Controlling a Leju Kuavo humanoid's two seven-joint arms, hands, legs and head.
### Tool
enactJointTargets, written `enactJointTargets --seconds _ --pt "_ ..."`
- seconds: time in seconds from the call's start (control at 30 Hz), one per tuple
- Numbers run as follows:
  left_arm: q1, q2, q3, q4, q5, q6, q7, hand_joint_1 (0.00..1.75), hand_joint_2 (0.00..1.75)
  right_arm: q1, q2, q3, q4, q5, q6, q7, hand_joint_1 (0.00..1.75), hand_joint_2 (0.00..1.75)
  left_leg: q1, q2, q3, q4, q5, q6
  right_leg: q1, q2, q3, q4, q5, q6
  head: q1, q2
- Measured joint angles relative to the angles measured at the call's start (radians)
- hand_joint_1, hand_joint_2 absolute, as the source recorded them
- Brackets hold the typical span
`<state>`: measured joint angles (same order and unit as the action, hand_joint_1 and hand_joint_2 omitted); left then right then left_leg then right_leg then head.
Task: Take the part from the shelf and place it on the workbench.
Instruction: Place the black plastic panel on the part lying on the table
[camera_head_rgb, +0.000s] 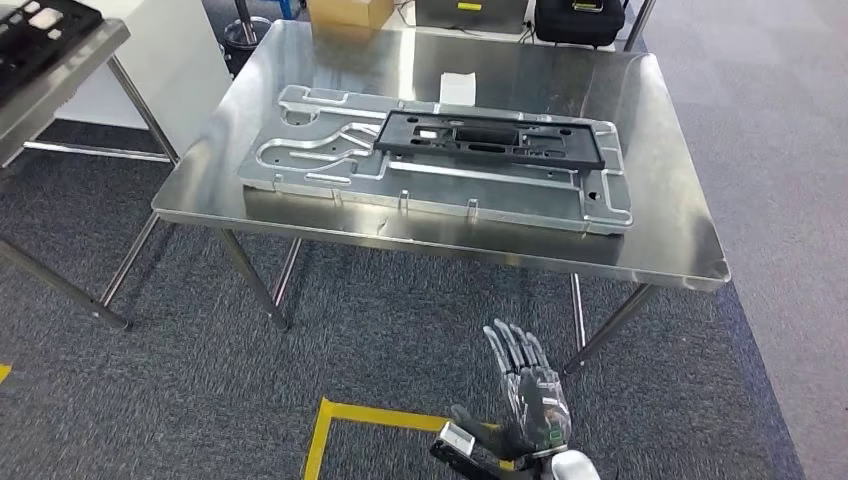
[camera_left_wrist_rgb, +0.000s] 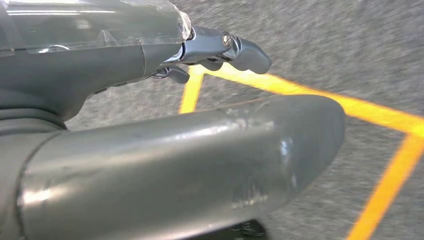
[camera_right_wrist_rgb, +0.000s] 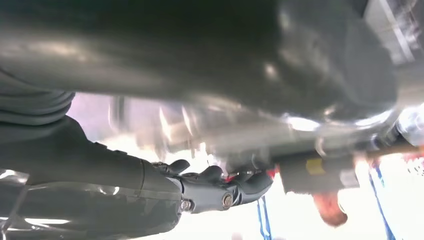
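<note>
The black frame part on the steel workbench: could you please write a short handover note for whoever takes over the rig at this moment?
Right hand: open, fingers spread, holding nothing, low in front of the shiny steel workbench.
Left hand: holding nothing, hanging over the grey carpet.
The black rectangular plastic frame part lies flat on the grey machined metal plate on the workbench.
Done: the part appears placed.
Left: probably nothing; check that the part sits properly.

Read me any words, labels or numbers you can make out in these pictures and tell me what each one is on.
None can be read.
White slip on the steel table: no print can be made out.
Black case behind the table: a yellow mark, too small to read.
Yellow patch in the right wrist view: too blurred to read.
</note>
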<state>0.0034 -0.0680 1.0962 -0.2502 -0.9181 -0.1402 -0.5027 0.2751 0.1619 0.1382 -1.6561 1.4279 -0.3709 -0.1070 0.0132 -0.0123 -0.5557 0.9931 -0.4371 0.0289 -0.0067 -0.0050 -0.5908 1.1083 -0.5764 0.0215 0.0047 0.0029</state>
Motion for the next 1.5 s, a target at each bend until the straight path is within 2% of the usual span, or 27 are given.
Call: enactJointTargets --seconds 0.07,0.1,0.27,0.3,0.4,0.43,0.47,0.5,0.53,0.6,0.63,0.67,0.73,0.8,0.87,0.9,0.97,1.0,1.03,1.13,1.17,1.2,1.27,1.33,1.4,1.43,1.5 --pt "0.006 -0.007 0.013 -0.002 -0.005 0.0 0.0 0.0 0.0 0.07 0.037 -0.017 -0.055 0.002 0.017 -0.002 0.0 0.0 -0.003 0.012 -0.02 0.004 0.008 0.004 -0.001 0.004 -0.054 0.133 -0.073 0.003 0.001 0.0" --pt "0.006 -0.01 0.019 -0.003 -0.006 -0.001 0.0 0.0 0.0 0.089 0.049 -0.027 -0.078 0.002 0.028 -0.002 0.0 0.0 -0.005 0.017 -0.03 0.007 0.012 0.004 -0.001 0.004 -0.062 0.169 -0.082 0.004 0.002 0.0" --pt "0.003 -0.015 0.028 -0.005 -0.009 -0.001 0.0 0.0 0.0 0.122 0.072 -0.044 -0.112 0.001 0.043 -0.002 0.0 0.0 -0.005 0.022 -0.047 0.013 0.022 0.002 -0.001 0.004 -0.026 0.144 -0.04 0.002 0.002 0.0" --pt "0.002 -0.016 0.029 -0.005 -0.009 -0.001 0.0 0.0 0.0 0.126 0.075 -0.045 -0.116 0.001 0.044 -0.003 0.0 0.0 -0.005 0.022 -0.05 0.014 0.024 0.001 -0.001 0.004 -0.008 0.118 -0.026 0.001 0.002 0.0" --pt "0.0 -0.021 0.037 -0.007 -0.01 -0.001 0.0 0.0 0.0 0.15 0.102 -0.06 -0.157 0.002 0.049 -0.004 0.0 0.0 -0.008 0.022 -0.068 0.019 0.049 -0.016 0.007 0.005 0.122 -0.091 0.022 -0.013 0.004 0.0" --pt "0.001 -0.021 0.039 -0.008 -0.01 -0.001 0.001 0.0 0.0 0.156 0.11 -0.065 -0.169 0.002 0.051 -0.004 0.0 0.0 -0.01 0.022 -0.073 0.018 0.062 -0.025 0.008 0.005 0.145 -0.138 0.03 -0.02 0.005 0.0" --pt "0.002 -0.022 0.042 -0.009 -0.01 -0.001 0.001 0.0 0.0 0.161 0.116 -0.069 -0.176 0.002 0.052 -0.004 0.0 0.0 -0.009 0.021 -0.076 0.018 0.065 -0.032 0.006 0.003 0.136 -0.141 0.043 -0.027 0.006 0.0" --pt "0.002 -0.022 0.044 -0.01 -0.011 -0.001 0.001 0.0 0.0 0.163 0.12 -0.071 -0.18 0.002 0.053 -0.004 0.0 0.0 -0.008 0.019 -0.083 0.029 0.047 -0.037 0.004 0.001 0.126 -0.143 0.054 -0.035 0.004 0.0" --pt "0.003 -0.022 0.046 -0.012 -0.011 -0.001 0.001 0.0 0.0 0.166 0.125 -0.074 -0.183 0.002 0.053 -0.004 0.0 0.0 -0.007 0.017 -0.094 0.057 0.009 -0.042 0.001 -0.001 0.114 -0.146 0.067 -0.043 0.001 0.0" --pt "0.003 -0.023 0.048 -0.013 -0.012 -0.001 0.002 0.0 0.0 0.17 0.13 -0.078 -0.186 0.002 0.053 -0.005 0.0 0.0 -0.003 0.016 -0.12 0.168 -0.1 -0.049 0.001 -0.003 0.085 -0.144 0.09 -0.052 -0.004 0.0" --pt "0.003 -0.024 0.049 -0.013 -0.013 -0.001 0.002 0.0 0.0 0.172 0.132 -0.08 -0.187 0.002 0.053 -0.005 0.0 0.0 -0.001 0.016 -0.129 0.232 -0.138 -0.052 0.002 -0.004 0.07 -0.141 0.101 -0.053 -0.005 0.0" --pt "0.002 -0.024 0.05 -0.013 -0.013 -0.001 0.002 0.0 0.0 0.173 0.133 -0.082 -0.187 0.002 0.053 -0.005 0.0 0.0 -0.001 0.016 -0.129 0.28 -0.151 -0.055 0.003 -0.004 0.053 -0.136 0.111 -0.052 -0.005 0.0" --pt "0.001 -0.025 0.051 -0.014 -0.013 -0.001 0.002 0.0 0.0 0.175 0.135 -0.085 -0.187 0.002 0.053 -0.005 0.0 0.0 0.0 0.016 -0.084 0.283 -0.114 -0.057 0.003 -0.005 0.016 -0.122 0.13 -0.048 -0.005 0.0" --pt "-0.001 -0.025 0.052 -0.016 -0.013 -0.001 0.002 0.0 0.0 0.176 0.137 -0.088 -0.189 0.002 0.053 -0.005 0.0 0.0 -0.001 0.016 0.019 0.161 -0.081 -0.051 0.004 -0.005 -0.018 -0.105 0.146 -0.04 -0.005 0.0" --pt "-0.005 -0.025 0.052 -0.018 -0.013 -0.001 0.001 0.0 0.0 0.177 0.139 -0.089 -0.193 0.002 0.053 -0.006 0.0 0.0 -0.005 0.013 0.103 0.032 -0.1 -0.039 0.005 -0.006 -0.035 -0.095 0.161 -0.029 -0.004 0.0" --pt "-0.006 -0.025 0.053 -0.019 -0.014 -0.001 0.001 0.0 0.0 0.177 0.14 -0.09 -0.195 0.002 0.053 -0.006 0.0 0.0 -0.009 0.012 0.118 0.0 -0.112 -0.032 0.005 -0.007 -0.038 -0.094 0.169 -0.022 -0.005 0.0" --pt "-0.006 -0.025 0.053 -0.02 -0.014 -0.001 0.001 0.0 0.0 0.179 0.141 -0.091 -0.197 0.003 0.053 -0.006 0.0 0.0 -0.01 0.015 0.11 -0.011 -0.099 -0.016 0.003 -0.006 -0.041 -0.096 0.184 -0.009 -0.008 0.0" --pt "-0.006 -0.026 0.054 -0.02 -0.014 -0.001 0.002 0.0 0.0 0.18 0.141 -0.091 -0.197 0.003 0.053 -0.006 0.0 0.0 -0.008 0.017 0.101 -0.013 -0.088 -0.006 0.002 -0.004 -0.046 -0.089 0.173 -0.003 -0.008 0.0" --pt "-0.006 -0.027 0.054 -0.021 -0.014 -0.001 0.002 0.0 0.0 0.181 0.142 -0.092 -0.197 0.003 0.053 -0.006 0.0 0.0 -0.006 0.02 0.09 -0.016 -0.076 0.003 0.001 -0.001 -0.055 -0.068 0.141 0.002 -0.005 0.0" --pt "-0.006 -0.028 0.054 -0.021 -0.013 -0.001 0.002 0.0 0.0 0.183 0.142 -0.094 -0.198 0.003 0.053 -0.005 0.0 0.0 -0.006 0.026 0.042 -0.016 -0.037 0.017 -0.002 0.002 -0.094 0.095 -0.012 0.013 0.002 0.0" --pt "-0.006 -0.028 0.054 -0.021 -0.013 -0.001 0.002 0.0 0.0 0.183 0.142 -0.094 -0.197 0.003 0.053 -0.005 0.0 0.0 -0.007 0.027 0.025 -0.014 -0.024 0.016 -0.003 0.002 -0.098 0.149 -0.034 0.016 0.002 0.0" --pt "-0.006 -0.028 0.054 -0.021 -0.013 -0.001 0.002 0.0 0.0 0.183 0.142 -0.095 -0.197 0.003 0.053 -0.005 0.0 0.0 -0.008 0.027 0.007 -0.011 -0.011 0.015 -0.004 0.002 -0.09 0.179 -0.029 0.017 0.002 0.0" --pt "-0.006 -0.028 0.054 -0.021 -0.013 -0.001 0.002 0.0 0.0 0.183 0.142 -0.095 -0.197 0.003 0.053 -0.005 0.0 0.0 -0.008 0.027 -0.028 -0.003 0.01 0.011 -0.005 0.002 -0.025 0.139 0.027 0.013 0.002 0.0" --pt "-0.007 -0.03 0.054 -0.021 -0.014 -0.001 0.002 0.0 0.0 0.182 0.142 -0.095 -0.2 0.003 0.053 -0.005 0.0 0.0 -0.01 0.025 -0.051 0.007 0.027 0.004 -0.001 0.002 0.099 -0.009 0.044 0.001 0.002 0.0" --pt "-0.007 -0.033 0.054 -0.021 -0.014 -0.001 0.002 0.0 0.0 0.18 0.142 -0.095 -0.204 0.003 0.053 -0.006 0.0 0.0 -0.011 0.025 -0.062 0.014 0.044 -0.007 0.006 0.003 0.188 -0.136 0.016 -0.012 0.002 0.0" --pt "-0.007 -0.033 0.054 -0.021 -0.014 -0.001 0.002 0.0 0.0 0.18 0.142 -0.095 -0.205 0.003 0.053 -0.006 0.0 0.0 -0.011 0.025 -0.066 0.014 0.053 -0.013 0.009 0.003 0.2 -0.163 0.01 -0.017 0.001 0.0" --pt "-0.005 -0.033 0.054 -0.021 -0.014 -0.001 0.002 0.0 0.0 0.182 0.142 -0.095 -0.205 0.003 0.053 -0.006 0.0 0.0 -0.009 0.024 -0.077 0.017 0.057 -0.026 0.007 0.001 0.185 -0.168 0.024 -0.031 0.002 0.0"
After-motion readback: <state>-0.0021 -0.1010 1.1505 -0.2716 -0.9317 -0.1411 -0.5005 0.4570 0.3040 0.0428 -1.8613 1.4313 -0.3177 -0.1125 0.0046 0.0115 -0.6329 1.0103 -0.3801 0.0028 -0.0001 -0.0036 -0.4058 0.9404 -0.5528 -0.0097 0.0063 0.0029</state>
